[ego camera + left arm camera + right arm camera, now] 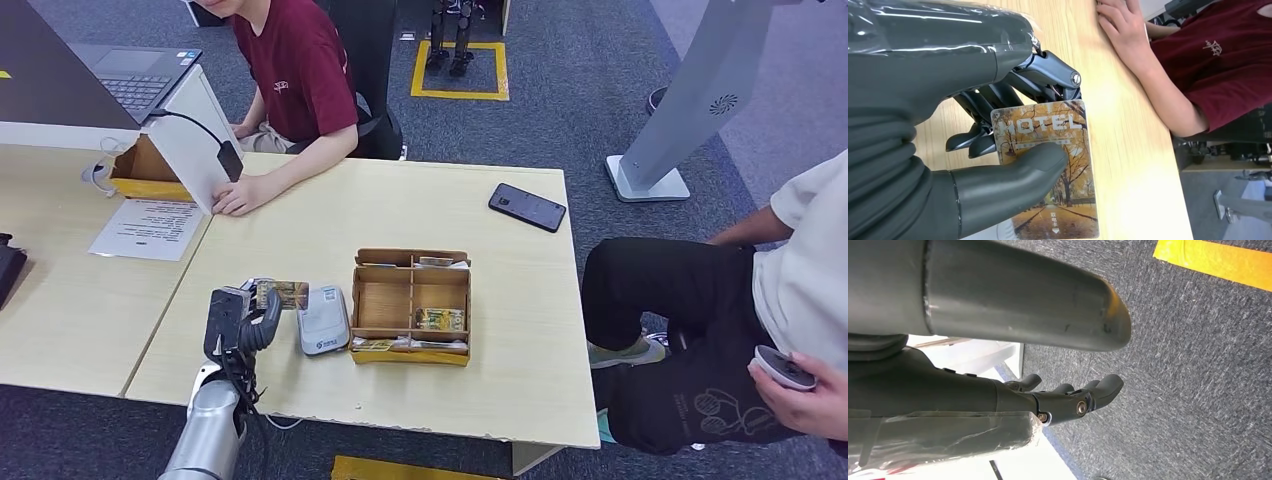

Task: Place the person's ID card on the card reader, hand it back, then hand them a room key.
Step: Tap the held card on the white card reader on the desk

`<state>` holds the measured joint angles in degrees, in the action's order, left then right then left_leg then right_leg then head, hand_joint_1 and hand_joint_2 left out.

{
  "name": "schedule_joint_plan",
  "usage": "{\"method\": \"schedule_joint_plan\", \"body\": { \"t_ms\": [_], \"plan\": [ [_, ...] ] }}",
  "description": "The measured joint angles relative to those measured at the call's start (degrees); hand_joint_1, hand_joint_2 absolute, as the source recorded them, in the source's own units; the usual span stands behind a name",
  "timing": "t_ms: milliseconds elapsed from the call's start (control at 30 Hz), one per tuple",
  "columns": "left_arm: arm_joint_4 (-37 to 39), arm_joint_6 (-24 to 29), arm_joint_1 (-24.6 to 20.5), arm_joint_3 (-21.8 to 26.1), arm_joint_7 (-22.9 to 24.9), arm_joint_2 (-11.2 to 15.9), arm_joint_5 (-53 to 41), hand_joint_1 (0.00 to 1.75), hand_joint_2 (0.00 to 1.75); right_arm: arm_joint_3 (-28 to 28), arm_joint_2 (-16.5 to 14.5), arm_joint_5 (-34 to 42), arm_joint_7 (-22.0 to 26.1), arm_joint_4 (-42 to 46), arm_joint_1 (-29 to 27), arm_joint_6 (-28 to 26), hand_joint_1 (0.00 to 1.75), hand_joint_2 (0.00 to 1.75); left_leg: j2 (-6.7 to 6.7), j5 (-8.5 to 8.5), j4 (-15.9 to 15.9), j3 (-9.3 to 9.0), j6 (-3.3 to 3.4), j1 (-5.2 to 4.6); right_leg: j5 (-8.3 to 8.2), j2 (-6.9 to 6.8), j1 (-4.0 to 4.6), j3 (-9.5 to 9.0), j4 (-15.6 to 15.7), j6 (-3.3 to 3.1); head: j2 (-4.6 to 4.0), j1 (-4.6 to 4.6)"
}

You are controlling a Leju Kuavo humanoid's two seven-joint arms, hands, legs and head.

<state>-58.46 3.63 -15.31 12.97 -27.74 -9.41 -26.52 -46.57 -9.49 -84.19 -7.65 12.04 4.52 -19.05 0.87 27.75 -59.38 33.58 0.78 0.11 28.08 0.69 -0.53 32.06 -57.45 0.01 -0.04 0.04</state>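
My left hand (240, 318) hovers over the table's near left part and pinches a hotel room key card (285, 293) between thumb and fingers. In the left wrist view the card (1055, 165) shows an autumn avenue and the word HOTEL, with my left hand (973, 150) around it. The grey card reader (323, 321) lies just right of the card. A person in a dark red shirt (295, 70) sits across the table, one hand (240, 197) resting on it. My right hand (1068, 395) hangs beside the body above grey carpet, fingers loosely spread and holding nothing.
A wooden divided box (411, 306) with cards stands right of the reader. A black phone (527, 207) lies at the far right of the table. A laptop (130, 75), a cardboard box (145, 170) and a printed sheet (150, 230) sit at left. Another person (760, 300) sits at right.
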Motion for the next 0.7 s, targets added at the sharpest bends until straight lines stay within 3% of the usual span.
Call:
{"method": "schedule_joint_plan", "body": {
  "t_ms": [700],
  "plan": [
    [-0.36,1.97,2.22,-4.36,1.64,1.38,-1.81,1.75,1.75,-0.78,0.00,-0.78,-0.14,0.00,-0.03,-0.01,0.00,0.00,-0.01,0.00,0.00,0.00,0.00,0.00,0.00,0.01,0.00,0.00,0.00,0.00,0.00,0.00]
  ]
}}
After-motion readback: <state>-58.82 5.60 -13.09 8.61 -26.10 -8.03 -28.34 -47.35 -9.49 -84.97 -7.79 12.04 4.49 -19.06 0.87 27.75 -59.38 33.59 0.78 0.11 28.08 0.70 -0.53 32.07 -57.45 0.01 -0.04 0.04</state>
